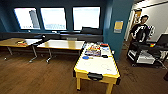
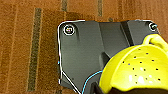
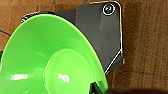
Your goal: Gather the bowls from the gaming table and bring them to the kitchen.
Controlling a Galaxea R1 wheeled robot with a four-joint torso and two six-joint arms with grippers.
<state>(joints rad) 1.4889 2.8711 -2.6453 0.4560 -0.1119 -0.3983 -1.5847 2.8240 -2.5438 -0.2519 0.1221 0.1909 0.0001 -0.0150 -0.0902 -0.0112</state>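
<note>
A yellow bowl (image 2: 135,70) with small holes hangs over the brown floor in the left wrist view, rim down, with my left gripper (image 2: 96,87) shut on its edge. Over the same floor, a green bowl (image 3: 50,57) shows its hollow side in the right wrist view, and my right gripper (image 3: 96,88) is shut on its rim. In the head view the gaming table (image 1: 96,65) stands just ahead, white-topped with yellow edges. The kitchen is out of view.
A blue round paddle (image 1: 85,57) and colourful boxes (image 1: 94,49) lie on the gaming table's far half. Two wooden tables (image 1: 62,44) stand at the left under the windows. A teal pillar (image 1: 117,25) rises behind. A person (image 1: 141,30) stands at the right beside a black cart (image 1: 145,52).
</note>
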